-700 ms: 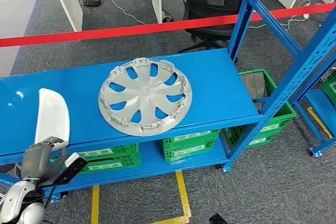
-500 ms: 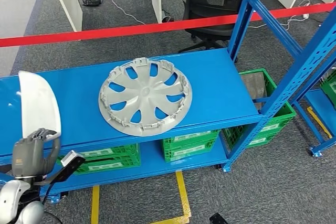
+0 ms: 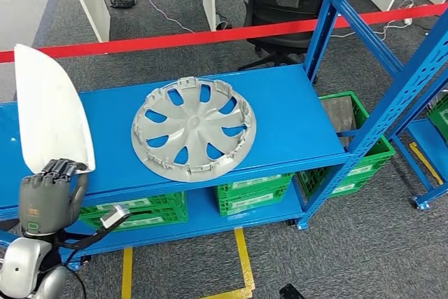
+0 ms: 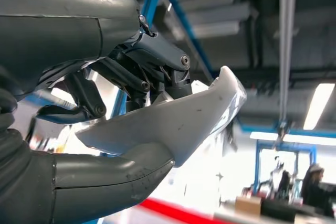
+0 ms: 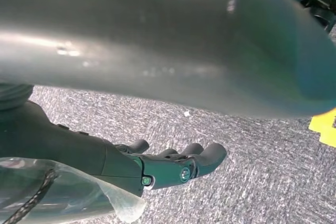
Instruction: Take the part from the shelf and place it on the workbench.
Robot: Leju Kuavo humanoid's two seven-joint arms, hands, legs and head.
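My left hand [image 3: 46,201] grips the lower end of a white curved plastic part [image 3: 50,113], lifted upright over the left end of the blue shelf [image 3: 296,113]. In the left wrist view the white part [image 4: 186,119] is pinched between the grey thumb and the dark fingers [image 4: 158,72] of the left hand [image 4: 118,114]. My right hand [image 5: 174,166] hangs over grey carpet with its fingers stretched out and nothing in them.
A silver wheel cover [image 3: 193,129] lies flat in the middle of the shelf top. Green crates [image 3: 253,190] sit on the lower shelf and another green crate [image 3: 351,141] stands at the right. A red tape barrier [image 3: 211,35] runs behind the shelf, with an office chair [image 3: 283,5] beyond it.
My left hand has raised the white part further; it now stands higher and further left than before. The wheel cover has not moved.
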